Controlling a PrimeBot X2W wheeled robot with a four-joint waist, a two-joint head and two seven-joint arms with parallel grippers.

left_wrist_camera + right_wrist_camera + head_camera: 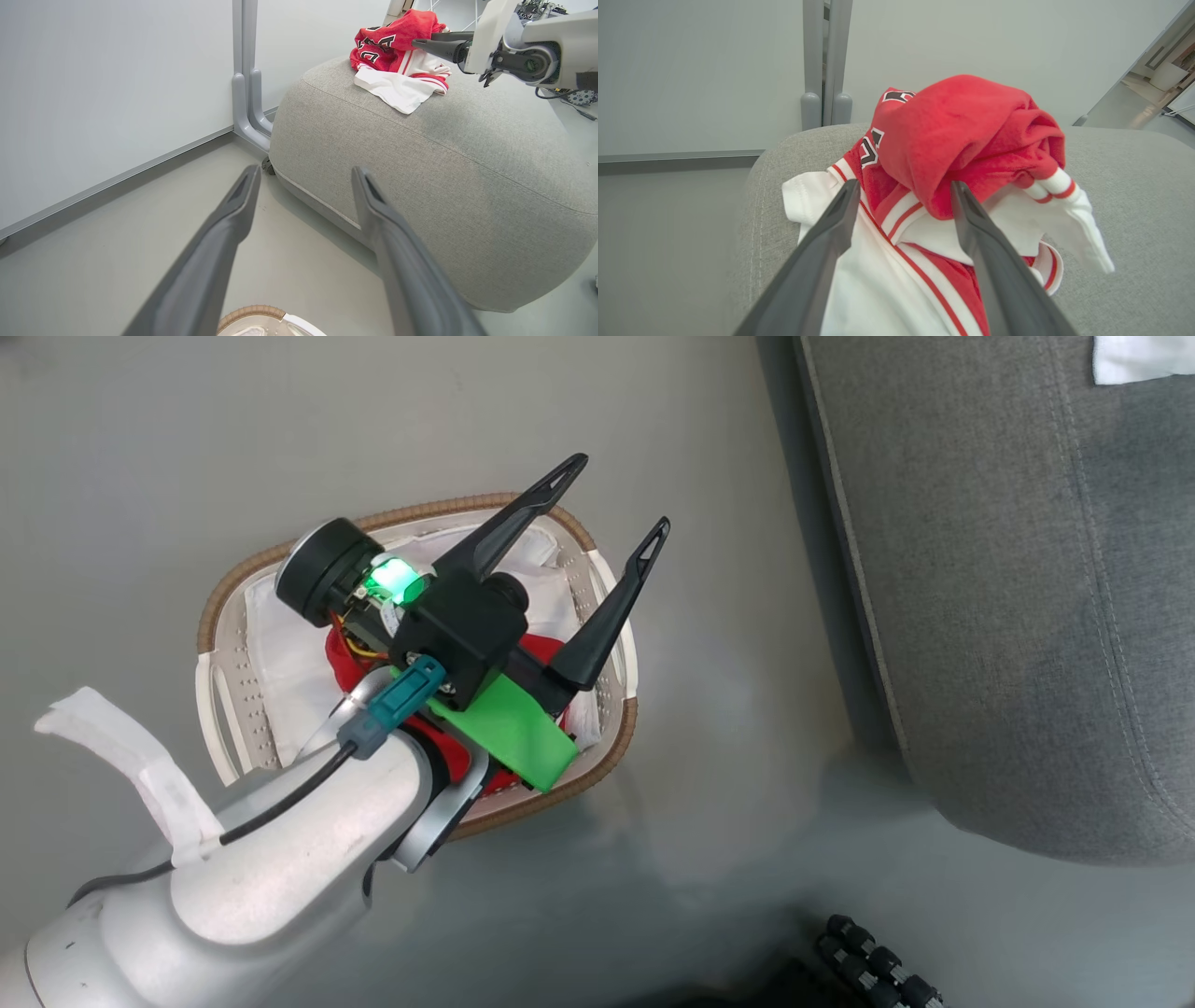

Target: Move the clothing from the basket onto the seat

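Clothing (971, 135) — part heaped on the seat (1134, 186), straddled by the right gripper (903, 184), spread wide, clamped on nothing; red remainder (344, 665) down in the basket (439, 507) beneath the left gripper (621, 490), likewise wide and empty. Called for drawing back over the basket and tipping down before descent, pinching red fold — not white sheet (280, 644).

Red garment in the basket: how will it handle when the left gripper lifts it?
Probably floppy: the red garment looks bunched, like the jersey slumped on the seat; expect drape. It rests on the white sheet, which may snag and lift too.
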